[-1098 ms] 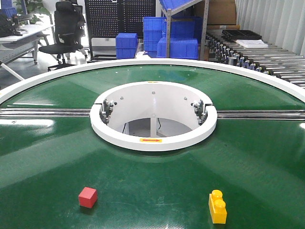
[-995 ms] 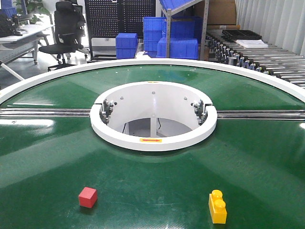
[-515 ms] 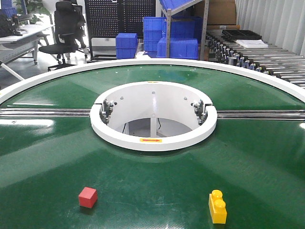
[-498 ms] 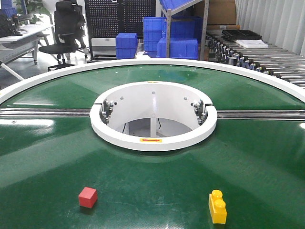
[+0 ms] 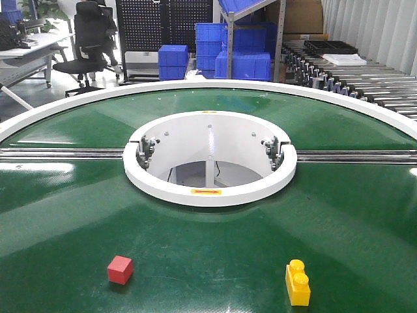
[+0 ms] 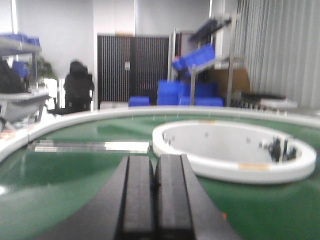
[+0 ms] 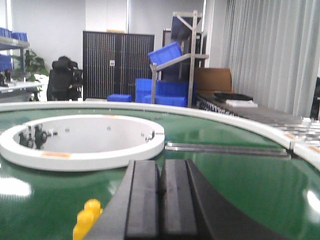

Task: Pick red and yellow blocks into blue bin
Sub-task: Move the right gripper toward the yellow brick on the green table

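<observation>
Right wrist view: right gripper (image 7: 160, 200) clamped on nothing; yellow brick (image 7: 87, 217) low-left of it. Spread jaws first or you shove it.

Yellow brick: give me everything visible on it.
The yellow brick is a glossy, plastic-looking block with two round studs on top. It lies flat, studs up, with its long axis running away from the front camera. It rests on the green surface, right of the red cube, untouched. In the right wrist view the right gripper partly hides it.

I can read no text; the yellow sticker (image 5: 205, 192) on the white ring (image 5: 156, 188) has red marks too small to make out.
</observation>
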You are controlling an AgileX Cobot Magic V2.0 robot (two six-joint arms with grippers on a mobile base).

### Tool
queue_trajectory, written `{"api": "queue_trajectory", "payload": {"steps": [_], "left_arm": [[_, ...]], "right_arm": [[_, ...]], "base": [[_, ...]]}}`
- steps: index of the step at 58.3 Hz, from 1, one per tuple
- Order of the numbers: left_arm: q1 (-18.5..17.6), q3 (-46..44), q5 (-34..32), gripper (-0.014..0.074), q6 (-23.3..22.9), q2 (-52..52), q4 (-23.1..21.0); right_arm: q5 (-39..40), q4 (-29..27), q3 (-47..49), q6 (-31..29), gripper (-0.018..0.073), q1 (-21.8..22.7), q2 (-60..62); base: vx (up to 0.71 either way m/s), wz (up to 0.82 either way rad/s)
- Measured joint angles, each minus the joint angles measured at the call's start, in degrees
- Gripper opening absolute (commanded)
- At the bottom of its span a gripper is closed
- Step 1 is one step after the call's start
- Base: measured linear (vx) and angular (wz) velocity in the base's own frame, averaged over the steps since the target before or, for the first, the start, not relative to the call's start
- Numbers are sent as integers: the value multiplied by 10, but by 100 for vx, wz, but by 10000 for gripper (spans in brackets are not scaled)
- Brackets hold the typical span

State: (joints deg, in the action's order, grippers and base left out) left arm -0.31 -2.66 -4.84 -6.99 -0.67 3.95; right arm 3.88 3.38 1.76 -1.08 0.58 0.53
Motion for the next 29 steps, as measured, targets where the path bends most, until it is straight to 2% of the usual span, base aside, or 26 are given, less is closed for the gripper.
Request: {"api": "queue_trajectory", "payload": {"steps": [4, 8, 17, 23, 29], "left_arm": [[0, -44, 7, -6, -4, 0, 0], [0, -96, 43, -6, -5, 0, 0], [0, -228, 199, -6, 5, 17, 0], [0, -304, 305, -6, 19, 74, 1], [0, -343, 402, -6, 23, 135, 1]], "right_arm": [[-28, 1, 45, 0, -10, 0, 0], [-73, 3, 99, 0, -10, 0, 0], [-196, 4, 210, -14, -10, 0, -49], [-288, 4, 272, -48, -10, 0, -112], [-367, 4, 308, -68, -10, 0, -177]], "base": [[0, 0], [0, 0], [0, 0], [0, 0], [0, 0]]}}
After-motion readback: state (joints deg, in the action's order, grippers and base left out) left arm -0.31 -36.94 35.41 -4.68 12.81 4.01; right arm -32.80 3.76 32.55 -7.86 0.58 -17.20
